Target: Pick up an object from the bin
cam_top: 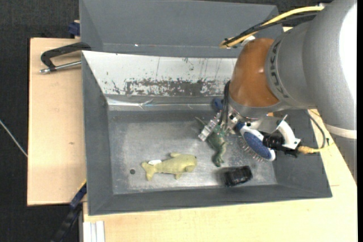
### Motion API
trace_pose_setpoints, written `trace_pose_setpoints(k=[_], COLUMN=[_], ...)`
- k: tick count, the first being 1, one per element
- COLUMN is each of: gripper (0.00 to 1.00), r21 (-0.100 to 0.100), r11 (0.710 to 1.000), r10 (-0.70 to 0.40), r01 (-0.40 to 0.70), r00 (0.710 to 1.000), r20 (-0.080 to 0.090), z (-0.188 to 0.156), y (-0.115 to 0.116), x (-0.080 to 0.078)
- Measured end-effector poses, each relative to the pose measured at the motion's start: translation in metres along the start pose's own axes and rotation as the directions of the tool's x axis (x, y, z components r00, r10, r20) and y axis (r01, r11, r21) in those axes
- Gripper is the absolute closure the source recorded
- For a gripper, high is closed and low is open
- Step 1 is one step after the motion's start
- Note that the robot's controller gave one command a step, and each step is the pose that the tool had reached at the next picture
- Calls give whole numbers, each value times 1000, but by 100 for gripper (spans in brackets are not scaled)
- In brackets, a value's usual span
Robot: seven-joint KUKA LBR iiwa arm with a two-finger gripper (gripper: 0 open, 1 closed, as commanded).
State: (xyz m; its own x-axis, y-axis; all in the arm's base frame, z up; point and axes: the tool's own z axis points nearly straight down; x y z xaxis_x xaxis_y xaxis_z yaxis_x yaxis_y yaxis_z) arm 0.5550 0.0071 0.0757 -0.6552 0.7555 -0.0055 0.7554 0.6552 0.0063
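One bin [96, 139]. My claw [214, 132] is right of centre; wide or narrow, I cannot tell. One yellow fish toy [170, 165] lies lower middle. One blue brush [258, 147] lies right. One green toy [218, 147] is just below my claw, and one black piece [237, 175] is under that.

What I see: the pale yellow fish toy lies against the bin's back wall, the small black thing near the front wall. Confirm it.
Wrong in one respect: the camera view shows the pale yellow fish toy near the front wall of the bin, left of middle, not against the back wall. The small black thing is near the front wall.
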Motion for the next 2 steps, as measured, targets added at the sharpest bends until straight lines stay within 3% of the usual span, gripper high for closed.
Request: trace_pose_setpoints(k=[1,2], gripper=[100,100], r21=[1,-4], r11=[1000,1000], r10=[-2,-5], r01=[2,5], r00=[1000,1000], r20=[-2,2], z=[-33,-125], y=[2,5], x=[-1,-3])
